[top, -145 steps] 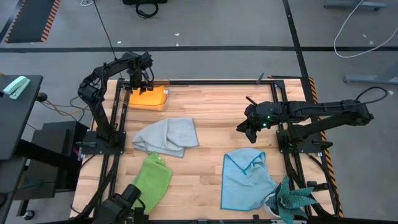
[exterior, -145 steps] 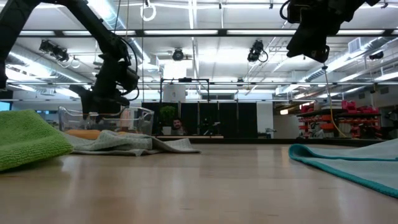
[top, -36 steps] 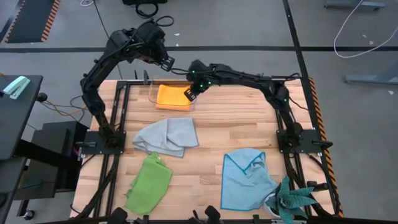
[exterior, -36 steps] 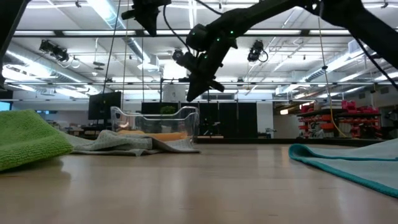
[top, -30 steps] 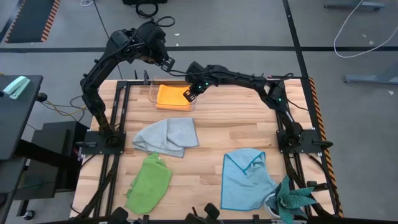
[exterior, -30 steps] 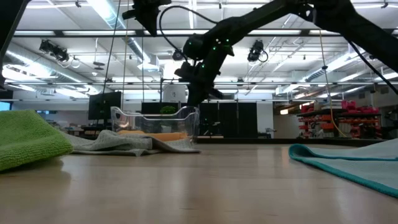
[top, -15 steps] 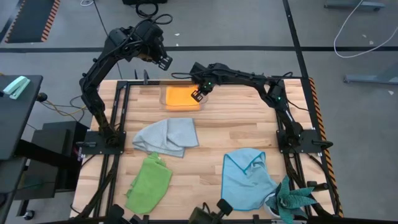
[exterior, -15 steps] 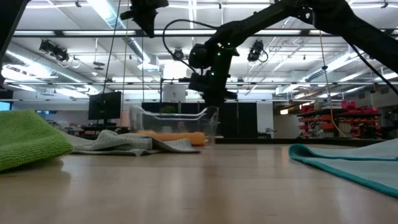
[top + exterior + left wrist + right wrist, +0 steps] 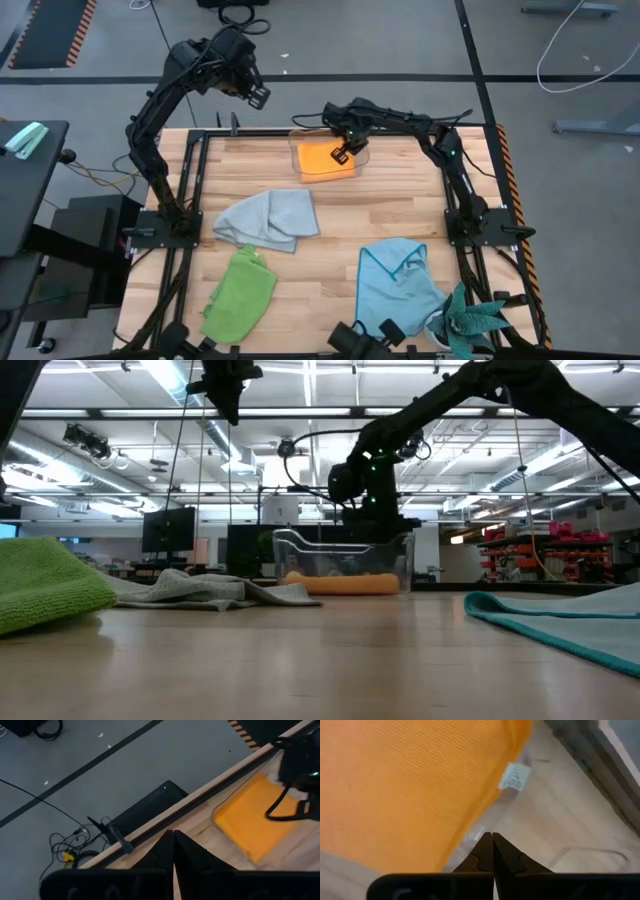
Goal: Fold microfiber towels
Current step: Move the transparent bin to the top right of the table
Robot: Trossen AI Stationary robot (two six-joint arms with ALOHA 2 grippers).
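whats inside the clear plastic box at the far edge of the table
The clear plastic box holds the orange-yellow towel, lying flat and covering most of its floor. The right gripper, shut, sits at the box's rim. Whether anything lies beneath the towel cannot be seen.

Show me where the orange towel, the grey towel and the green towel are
orange towel (image 9: 322, 160), high view, middle of the cloth inside the clear box
grey towel (image 9: 270, 218), high view, centre of the crumpled cloth
green towel (image 9: 243, 292), high view, middle of the cloth
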